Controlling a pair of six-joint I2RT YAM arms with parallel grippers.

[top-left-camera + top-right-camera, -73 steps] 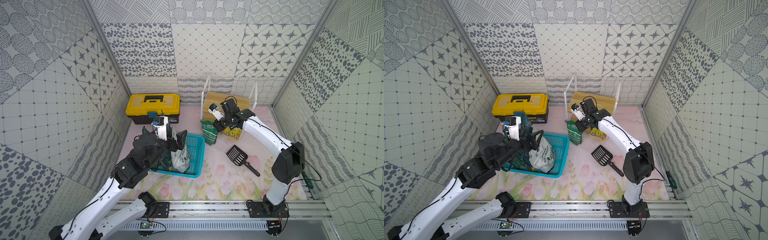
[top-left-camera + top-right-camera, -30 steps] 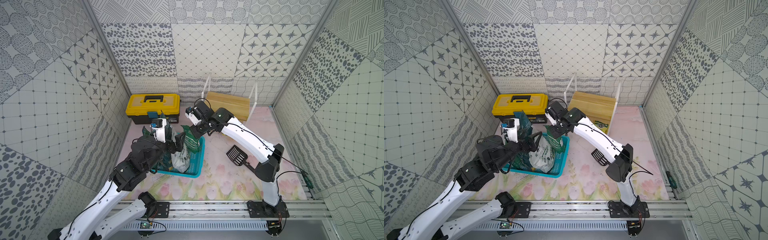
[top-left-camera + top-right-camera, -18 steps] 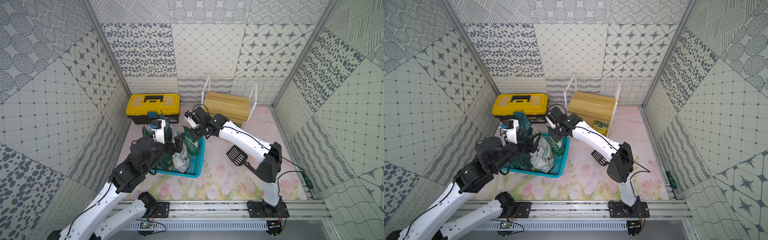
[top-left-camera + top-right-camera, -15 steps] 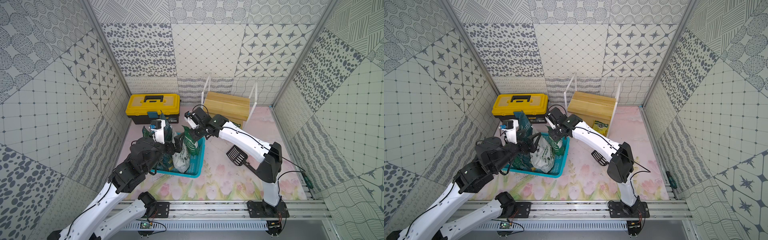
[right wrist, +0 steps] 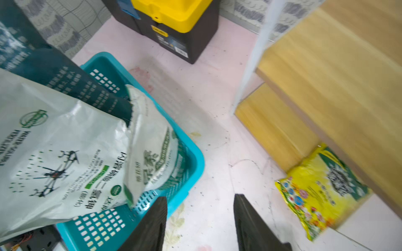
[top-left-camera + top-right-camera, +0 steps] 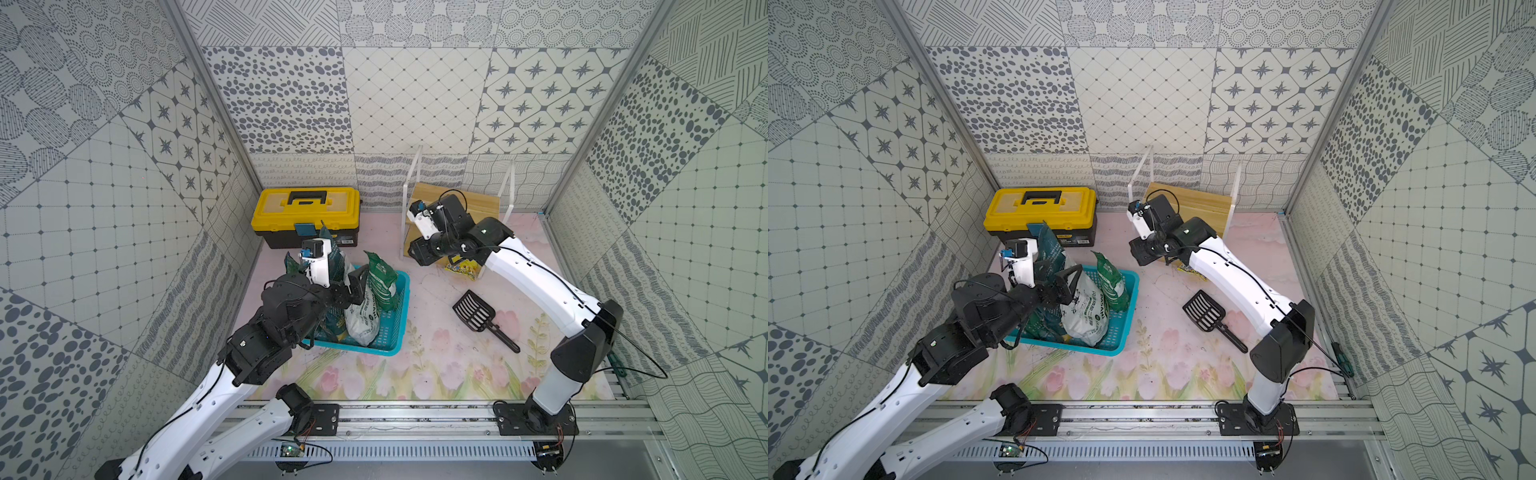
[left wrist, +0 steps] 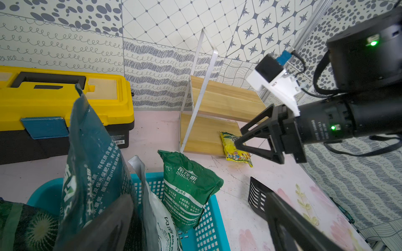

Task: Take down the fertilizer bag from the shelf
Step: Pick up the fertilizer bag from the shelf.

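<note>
Fertilizer bag point(image 6: 380, 286): now standing in the basket point(image 6: 401, 316), off the shelf point(image 6: 484, 201).
Right gripper point(image 5: 200, 197): you've let go; jaws apart, empty, back by the shelf.
Left gripper point(image 7: 199, 195): wide open.

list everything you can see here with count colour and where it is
toolbox: 1, yellow and black, back wall
shelf: 1, light wood, white frame, beside the toolbox
basket: 1, teal, before the toolbox
dark green bag: 1, in the basket
white bag: 1, in the basket
green bag: 1, basket, side nearer the shelf
dark printed bag: 1, basket, partly hidden
yellow bag: 1, against the shelf's lower board
scoop: 1, black, on the mat
screwdriver: 1, green handle, by a side wall
mat: 1, pink floral, floor
left gripper: 1, black, fingers open over the basket
right gripper: 1, black, fingers open, empty, by the shelf
</note>
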